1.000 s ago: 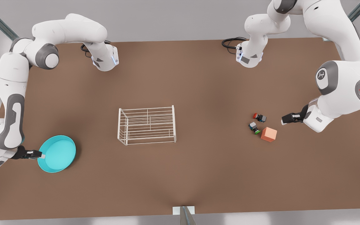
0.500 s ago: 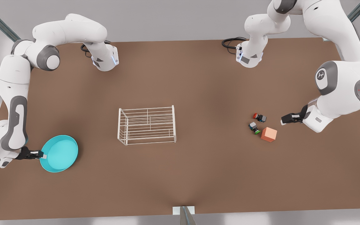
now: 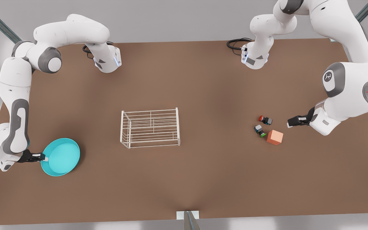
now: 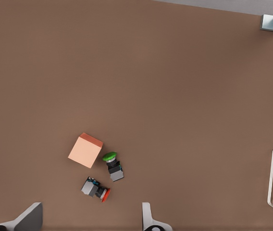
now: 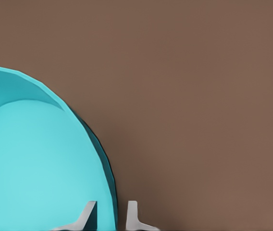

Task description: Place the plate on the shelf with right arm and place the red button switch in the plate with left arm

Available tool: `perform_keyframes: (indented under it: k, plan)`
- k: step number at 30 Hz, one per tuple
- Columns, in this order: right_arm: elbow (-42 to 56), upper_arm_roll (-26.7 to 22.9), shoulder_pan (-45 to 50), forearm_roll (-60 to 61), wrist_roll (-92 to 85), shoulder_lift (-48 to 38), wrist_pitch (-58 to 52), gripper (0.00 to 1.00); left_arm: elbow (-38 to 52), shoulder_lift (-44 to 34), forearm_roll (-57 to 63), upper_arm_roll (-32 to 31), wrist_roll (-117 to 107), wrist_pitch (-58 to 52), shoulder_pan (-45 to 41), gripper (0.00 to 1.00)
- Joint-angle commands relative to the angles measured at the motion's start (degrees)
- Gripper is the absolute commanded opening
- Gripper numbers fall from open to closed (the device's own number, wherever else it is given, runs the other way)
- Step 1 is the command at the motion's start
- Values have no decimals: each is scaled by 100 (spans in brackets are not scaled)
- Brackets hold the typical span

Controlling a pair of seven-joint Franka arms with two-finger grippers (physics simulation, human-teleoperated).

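Right gripper pinches the round turquoise plate's nine-o'clock rim on the brown table. Left gripper, fingers spread and empty, hovers at three o'clock of the red button switch.

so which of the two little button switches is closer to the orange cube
The green button switch: it sits right beside the orange cube, while the red button switch lies farther off, nearer the left pincer.

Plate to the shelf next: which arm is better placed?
The right arm: its claw already straddles the plate rim. The left claw waits open near the red button switch, beyond the shelf.
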Motion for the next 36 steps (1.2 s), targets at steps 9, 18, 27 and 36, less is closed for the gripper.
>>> perform_keyframes:
  k: [9, 18, 27, 36]
  plan:
    - [29, 1, 0, 11, -122, -85, -448, 28, 47, -1, 162, -1, 4, -2, -17, 100]
    - [29, 36, 0, 73, -140, -270, -852, 25, 91, 17, 278, -36, 180, -11, -70, 100]
    - [56, 660, -9, 117, -122, -595, -1476, 24, 91, 52, 321, -45, 65, -2, -88, 100]
    - [64, 1495, 132, 73, -78, -1034, -2302, 24, 135, 96, 286, -27, -101, -11, -158, 100]
